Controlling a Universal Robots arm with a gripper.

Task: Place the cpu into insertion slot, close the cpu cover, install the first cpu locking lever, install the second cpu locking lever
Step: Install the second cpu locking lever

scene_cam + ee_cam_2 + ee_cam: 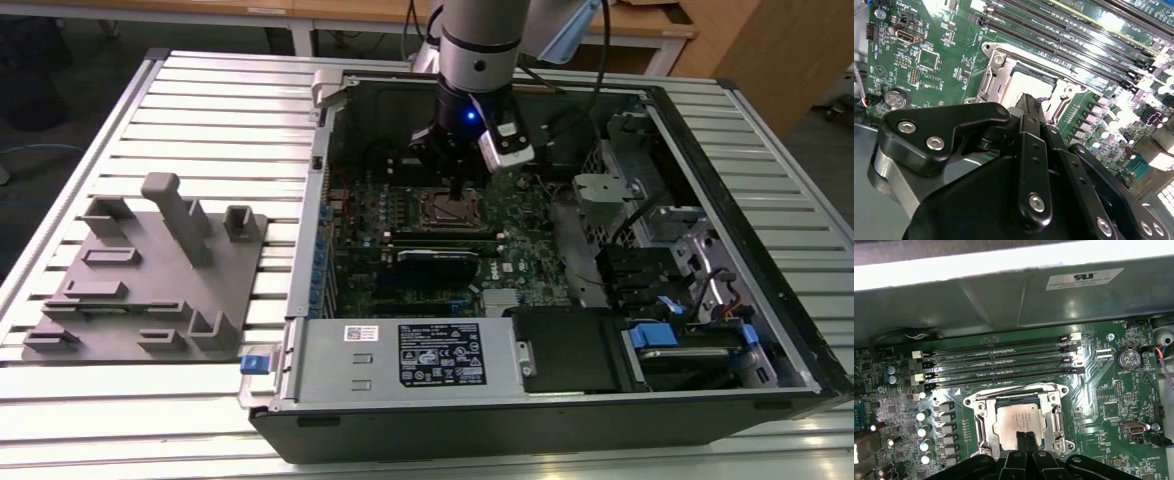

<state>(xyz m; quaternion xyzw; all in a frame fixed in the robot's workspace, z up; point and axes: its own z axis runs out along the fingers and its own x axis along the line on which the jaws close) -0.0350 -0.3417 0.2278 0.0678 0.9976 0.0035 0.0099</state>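
Observation:
The cpu (1015, 421), a square chip with a silvery top, lies flat in the insertion slot (451, 210) on the green motherboard (527, 245). The silvery cpu cover (1052, 412) lies down around the chip as a frame. My gripper (1024, 438) hangs straight over the socket with its two black fingers pressed together, nothing between them. Their tips sit at the chip's edge, hiding part of it. In the second wrist view the fingers (1027, 107) cover the near side of the cpu (1030, 82). The locking levers lie down along the socket's sides.
Long black memory slots (999, 357) run close beside the socket, with the grey case wall (1004, 305) behind them. Capacitors (924, 430) and a coin battery (1128, 359) flank it. Outside the case, a grey fixture plate (147, 270) lies at the exterior view's left.

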